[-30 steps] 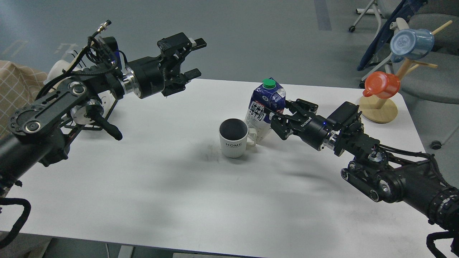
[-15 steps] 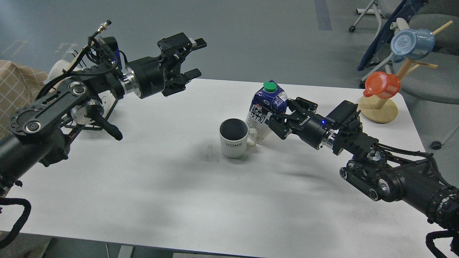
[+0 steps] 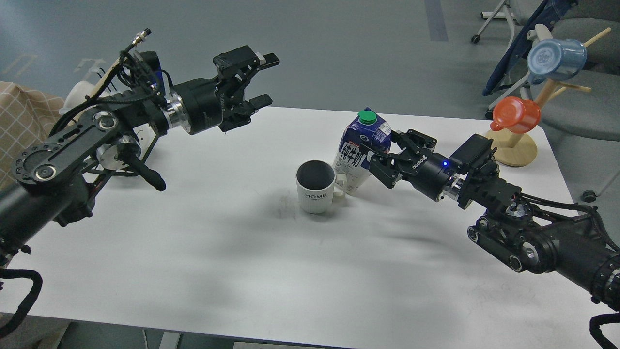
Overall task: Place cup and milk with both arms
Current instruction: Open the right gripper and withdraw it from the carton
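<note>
A white cup marked HOME stands upright on the white table near its middle, handle pointing right. Right behind the handle stands a blue and white milk carton with a green cap, leaning to the right. My right gripper reaches in from the right with its jaws on both sides of the carton's upper right part, shut on it. My left gripper is open and empty, held in the air over the table's far left edge, well away from the cup.
A wooden mug rack stands at the table's far right corner, with an orange cup and a blue cup hung on it. A white object sits behind my left arm. Chairs stand beyond the table's right side.
My right gripper has shifted slightly right and the milk carton's top has tipped further right with it. The cup and my left arm have stayed nearly still.
</note>
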Controlling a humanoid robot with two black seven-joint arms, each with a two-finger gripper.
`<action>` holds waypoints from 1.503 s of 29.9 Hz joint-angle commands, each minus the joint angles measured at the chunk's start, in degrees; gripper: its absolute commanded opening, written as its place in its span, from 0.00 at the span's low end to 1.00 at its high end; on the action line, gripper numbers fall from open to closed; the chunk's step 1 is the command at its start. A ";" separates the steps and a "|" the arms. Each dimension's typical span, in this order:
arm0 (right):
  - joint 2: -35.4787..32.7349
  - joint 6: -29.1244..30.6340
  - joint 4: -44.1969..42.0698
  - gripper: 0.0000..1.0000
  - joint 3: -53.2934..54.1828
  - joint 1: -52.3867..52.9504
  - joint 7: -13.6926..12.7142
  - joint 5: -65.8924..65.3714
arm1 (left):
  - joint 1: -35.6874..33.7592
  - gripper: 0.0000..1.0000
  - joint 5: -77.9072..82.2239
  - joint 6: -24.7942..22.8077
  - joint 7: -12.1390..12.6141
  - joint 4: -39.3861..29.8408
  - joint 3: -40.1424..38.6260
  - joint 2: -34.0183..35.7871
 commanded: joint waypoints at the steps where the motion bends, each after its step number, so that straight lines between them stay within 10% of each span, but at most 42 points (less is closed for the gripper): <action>1: -1.33 0.00 2.10 0.69 0.01 -0.35 -0.01 0.49 | 0.36 0.97 0.00 0.00 0.00 0.00 -0.40 -0.09; 15: -7.83 0.00 9.48 0.70 -1.66 -2.11 -0.01 2.95 | 0.71 0.97 0.00 0.00 0.00 0.00 -0.40 0.00; 32: -39.56 0.00 37.52 0.97 1.85 1.22 -0.01 19.90 | 0.71 0.97 -0.26 -0.09 0.00 0.00 -2.16 0.08; 41: -39.30 24.73 30.68 1.00 14.94 11.60 -0.01 41.09 | 0.36 0.97 -0.79 1.67 -0.44 1.31 -9.62 -2.90; 45: -28.96 35.45 17.44 1.00 18.81 17.12 -0.01 51.36 | -0.78 0.97 -0.88 1.93 -2.98 5.08 -11.74 -5.97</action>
